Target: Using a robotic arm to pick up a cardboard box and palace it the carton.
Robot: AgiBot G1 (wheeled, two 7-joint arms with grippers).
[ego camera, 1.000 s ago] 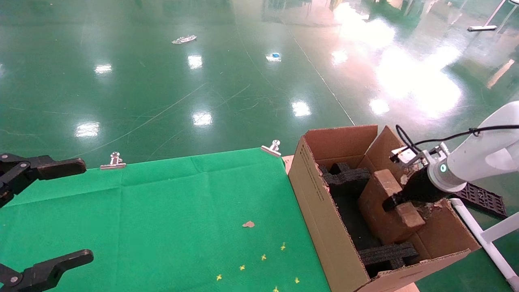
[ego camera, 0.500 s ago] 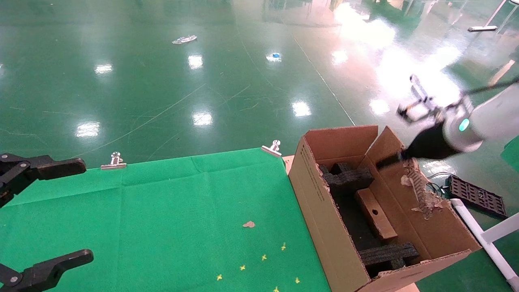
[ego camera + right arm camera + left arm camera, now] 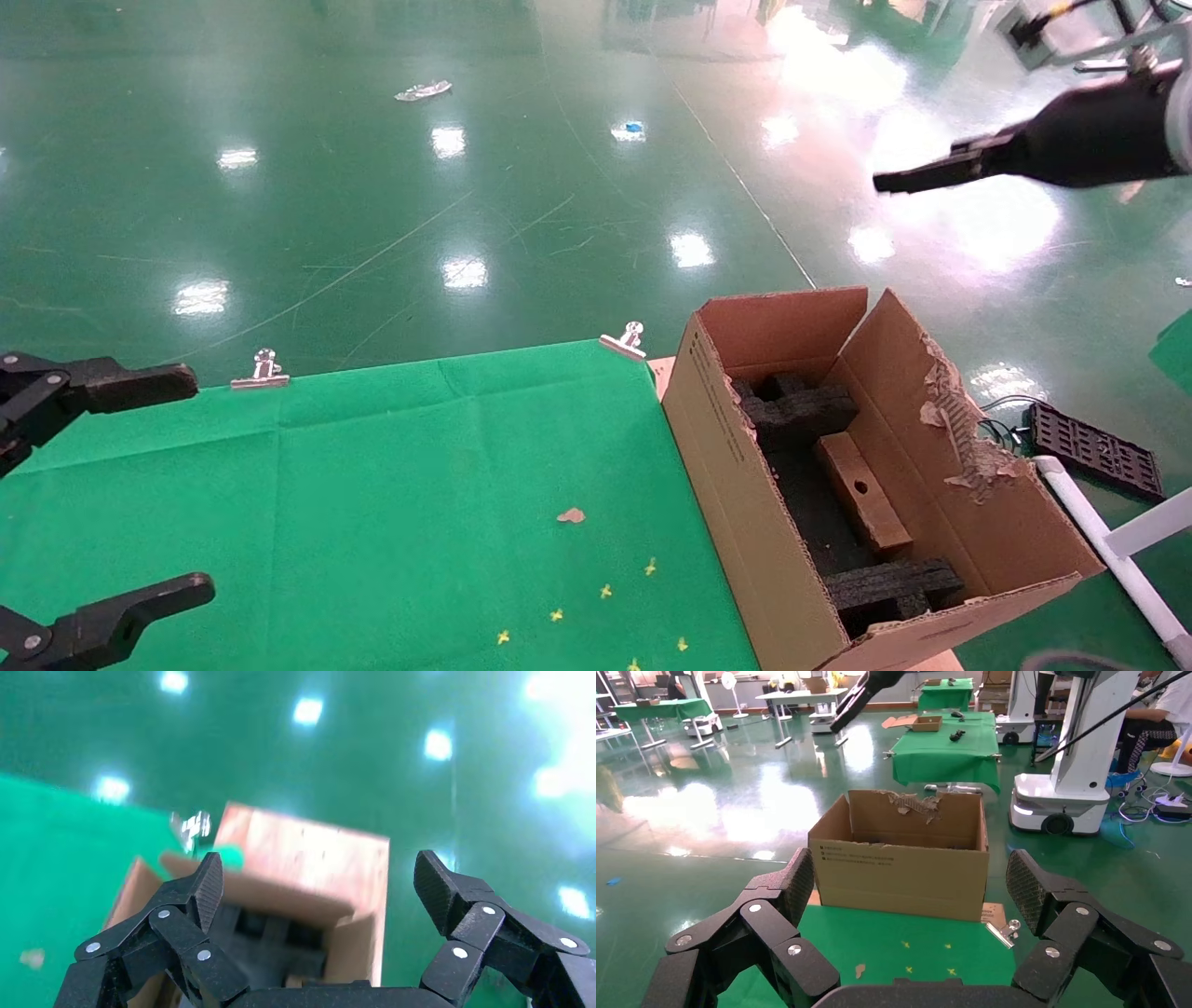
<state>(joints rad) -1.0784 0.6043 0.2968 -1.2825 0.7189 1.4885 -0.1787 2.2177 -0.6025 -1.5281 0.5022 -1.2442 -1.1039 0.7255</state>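
The cardboard box (image 3: pixel 862 490) is seen inside the carton (image 3: pixel 745 485) only from the head view; the right claw (image 3: pixel 320 881) is being held released, empty, high above.

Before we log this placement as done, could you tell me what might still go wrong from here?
The cardboard box lies flat between the foam inserts, but it may not be fully seated. The carton stands at the table edge with a torn flap; it could catch the open right gripper on a return pass.

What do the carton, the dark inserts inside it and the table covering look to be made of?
The carton: brown corrugated cardboard, matte, with a torn, frayed flap. The inserts: apparently black foam, coarse and dull. The table covering: seemingly green fabric, matte, creased, held by metal clips.
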